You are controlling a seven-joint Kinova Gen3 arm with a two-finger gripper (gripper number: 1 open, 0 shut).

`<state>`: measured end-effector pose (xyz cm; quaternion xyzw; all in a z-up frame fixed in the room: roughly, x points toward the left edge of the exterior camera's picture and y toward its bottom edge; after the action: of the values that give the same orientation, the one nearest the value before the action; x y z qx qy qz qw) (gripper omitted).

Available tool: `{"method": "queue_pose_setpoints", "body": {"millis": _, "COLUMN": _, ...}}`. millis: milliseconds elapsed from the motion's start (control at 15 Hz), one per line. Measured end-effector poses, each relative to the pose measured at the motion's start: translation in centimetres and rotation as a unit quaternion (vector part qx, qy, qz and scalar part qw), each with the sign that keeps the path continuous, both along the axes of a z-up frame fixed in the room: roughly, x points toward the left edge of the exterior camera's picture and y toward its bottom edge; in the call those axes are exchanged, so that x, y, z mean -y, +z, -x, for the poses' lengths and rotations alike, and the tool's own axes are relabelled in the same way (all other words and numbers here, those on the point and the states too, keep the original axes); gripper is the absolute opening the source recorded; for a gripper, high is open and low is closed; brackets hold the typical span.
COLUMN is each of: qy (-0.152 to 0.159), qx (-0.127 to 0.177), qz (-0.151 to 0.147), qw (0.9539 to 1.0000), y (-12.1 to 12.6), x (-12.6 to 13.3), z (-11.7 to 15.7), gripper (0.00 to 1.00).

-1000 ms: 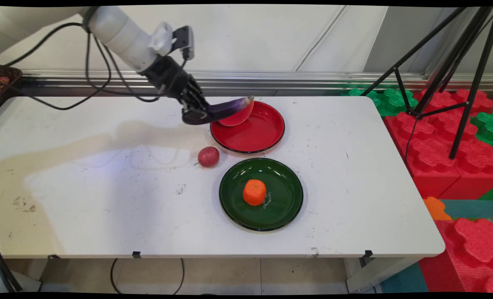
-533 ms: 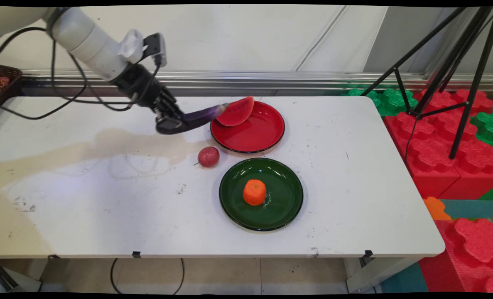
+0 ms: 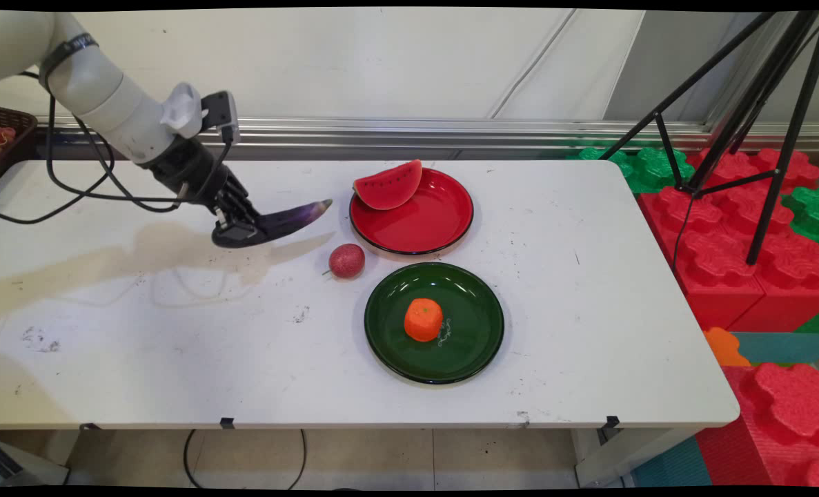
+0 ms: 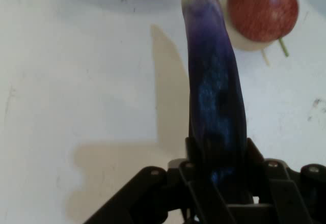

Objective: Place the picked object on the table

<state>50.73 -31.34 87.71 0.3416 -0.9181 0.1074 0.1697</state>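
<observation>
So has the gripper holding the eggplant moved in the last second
Yes. The gripper, shut on the eggplant, has swung left across the table, away from the red plate. The eggplant's tip, earlier over that plate, now hangs left of it.

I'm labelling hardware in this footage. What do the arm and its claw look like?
The arm is made of smooth, rounded white links, with a dark band ringing the upper one. Loose black cables hang from it in loops. A pale fitting with a small black box sits at the wrist. The claw is all black, built of jointed linkage bars with visible pivot pins.
</observation>
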Motion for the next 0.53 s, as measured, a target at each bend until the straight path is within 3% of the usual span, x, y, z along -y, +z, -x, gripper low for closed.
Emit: {"method": "queue_pose_setpoints", "body": {"millis": 533, "qy": 0.047, "qx": 0.013, "qz": -0.025, "qw": 0.9985, "y": -3.4, "x": 1.2, "z": -1.2, "gripper": 0.00}}
